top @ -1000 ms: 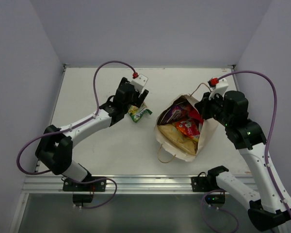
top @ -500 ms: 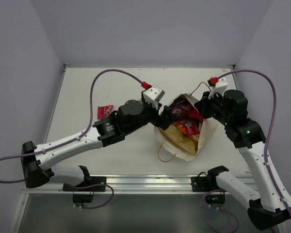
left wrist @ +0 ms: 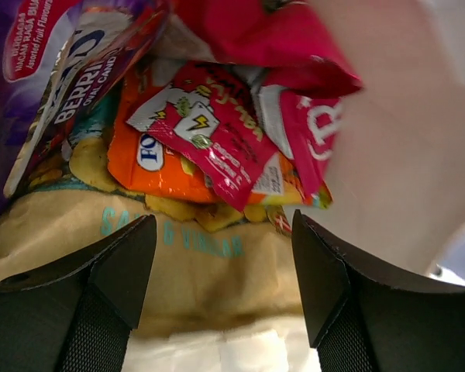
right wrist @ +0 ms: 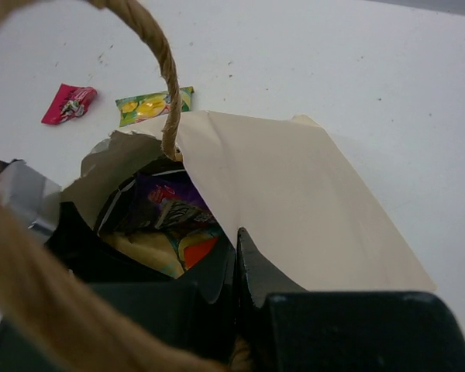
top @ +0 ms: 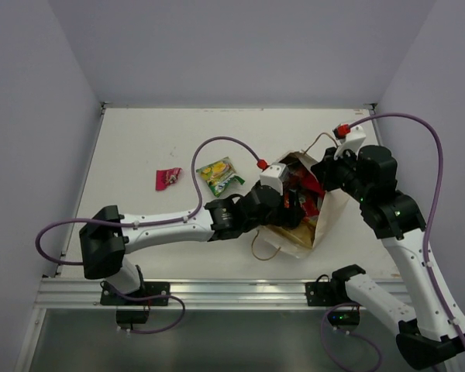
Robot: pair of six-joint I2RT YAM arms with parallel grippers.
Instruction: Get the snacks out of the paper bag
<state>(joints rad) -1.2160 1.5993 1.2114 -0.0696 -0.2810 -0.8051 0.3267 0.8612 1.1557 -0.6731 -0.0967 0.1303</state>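
Observation:
The paper bag (top: 327,222) lies tipped at centre right, its mouth towards the left. My left gripper (top: 291,203) is open inside the mouth. In the left wrist view its jaws (left wrist: 223,225) stand wide apart over the tan pouch (left wrist: 201,271), just short of a red packet (left wrist: 217,143), an orange packet (left wrist: 136,167) and a purple packet (left wrist: 31,85). My right gripper (top: 326,167) is shut on the bag's upper edge (right wrist: 294,201) beside a cord handle (right wrist: 167,77). A green-yellow packet (top: 219,176) and a small red packet (top: 167,178) lie on the table.
The two loose packets also show in the right wrist view, red (right wrist: 68,103) and green-yellow (right wrist: 151,105), left of the bag. The bag's other cord handle (top: 263,246) lies on the table at the near side. Grey walls close the table on three sides.
My left gripper left the green-yellow packet on the table and swung right into the bag's mouth. The right arm has not moved.

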